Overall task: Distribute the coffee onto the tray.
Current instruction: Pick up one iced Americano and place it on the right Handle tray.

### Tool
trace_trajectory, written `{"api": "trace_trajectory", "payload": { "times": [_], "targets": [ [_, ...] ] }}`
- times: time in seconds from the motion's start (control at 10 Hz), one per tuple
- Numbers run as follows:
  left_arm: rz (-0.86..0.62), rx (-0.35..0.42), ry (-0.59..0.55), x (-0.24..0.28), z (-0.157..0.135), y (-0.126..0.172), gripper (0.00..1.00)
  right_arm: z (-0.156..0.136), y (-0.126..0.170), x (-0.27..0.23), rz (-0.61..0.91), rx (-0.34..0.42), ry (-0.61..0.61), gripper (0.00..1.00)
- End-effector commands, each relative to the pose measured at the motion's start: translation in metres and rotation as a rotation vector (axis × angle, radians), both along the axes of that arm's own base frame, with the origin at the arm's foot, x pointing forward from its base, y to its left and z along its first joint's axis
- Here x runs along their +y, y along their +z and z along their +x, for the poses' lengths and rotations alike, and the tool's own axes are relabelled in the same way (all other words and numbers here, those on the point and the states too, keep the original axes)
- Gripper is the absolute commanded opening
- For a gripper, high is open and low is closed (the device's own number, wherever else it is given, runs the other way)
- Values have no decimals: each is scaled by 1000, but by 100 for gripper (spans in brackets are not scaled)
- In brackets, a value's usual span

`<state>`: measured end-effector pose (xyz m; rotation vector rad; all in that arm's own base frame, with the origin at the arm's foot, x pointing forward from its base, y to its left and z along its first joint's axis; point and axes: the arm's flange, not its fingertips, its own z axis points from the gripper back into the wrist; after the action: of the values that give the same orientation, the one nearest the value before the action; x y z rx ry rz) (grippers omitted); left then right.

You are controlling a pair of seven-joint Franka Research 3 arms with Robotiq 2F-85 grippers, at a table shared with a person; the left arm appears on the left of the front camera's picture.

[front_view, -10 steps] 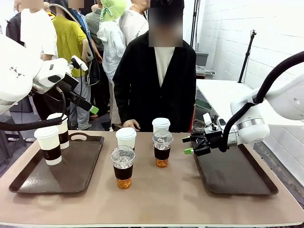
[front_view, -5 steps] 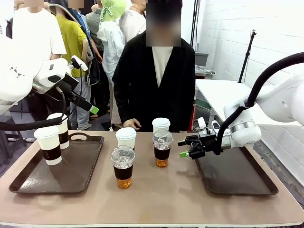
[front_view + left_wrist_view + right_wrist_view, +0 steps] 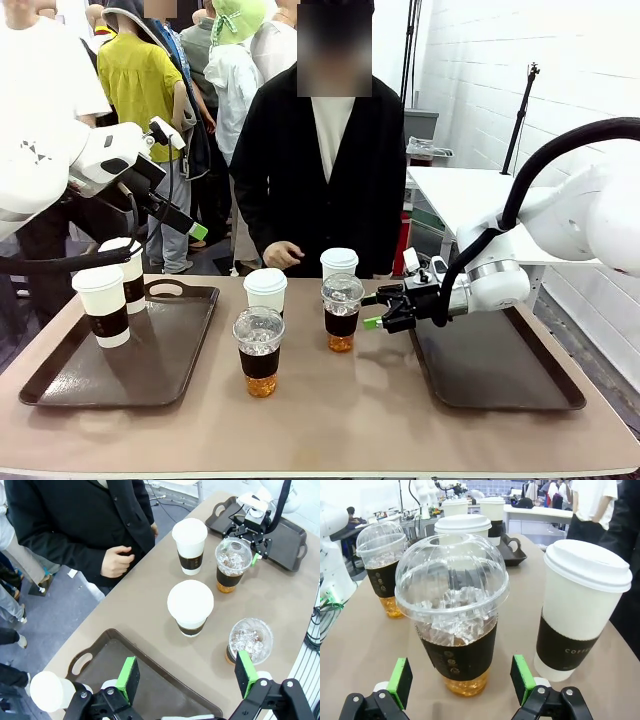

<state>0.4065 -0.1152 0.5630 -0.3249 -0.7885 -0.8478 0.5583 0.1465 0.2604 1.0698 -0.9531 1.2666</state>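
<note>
So, starting at the left edge of the table [image 3: 340,430], I see the left tray [image 3: 60,385]. The near paper cup [image 3: 103,305] and the far paper cup [image 3: 125,270] stand in its far left corner. My left gripper [image 3: 187,676] hangs high above that tray with its jaws wide apart and nothing in them.

Four more cups wait in the middle of the table, on no tray. The front iced cup [image 3: 259,350] is closest to my edge, and the middle paper cup [image 3: 265,290] is just behind it. To their right stands the back iced cup [image 3: 341,312]. The back paper cup [image 3: 339,262] is behind that one, near the far edge, where the person's hand [image 3: 283,255] hovers.

My right gripper [image 3: 372,310] is just to the right of the back iced cup. Its jaws are spread, and the green pads do not touch the cup yet. The cup stands straight up with its dome lid on top, so its long line runs up and down. The fingers lie flat and point left at its dark band.

I think this cup is the next one to grab, and my right arm is much closer to it than my left. The gripper should slide a bit more to the left, then squeeze. The right tray [image 3: 500,385] lies behind the gripper, by the table's right edge.
</note>
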Motion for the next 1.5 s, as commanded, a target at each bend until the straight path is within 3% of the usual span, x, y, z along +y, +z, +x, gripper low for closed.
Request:
{"api": "trace_trajectory", "payload": {
  "times": [0.0,1.4],
  "targets": [
    [-8,6,-3,2,0,-1,100,9,-4,9,34,4,11,100],
    [-8,6,-3,2,0,-1,100,16,-20,59,50,102,129,100]
  ]
}}
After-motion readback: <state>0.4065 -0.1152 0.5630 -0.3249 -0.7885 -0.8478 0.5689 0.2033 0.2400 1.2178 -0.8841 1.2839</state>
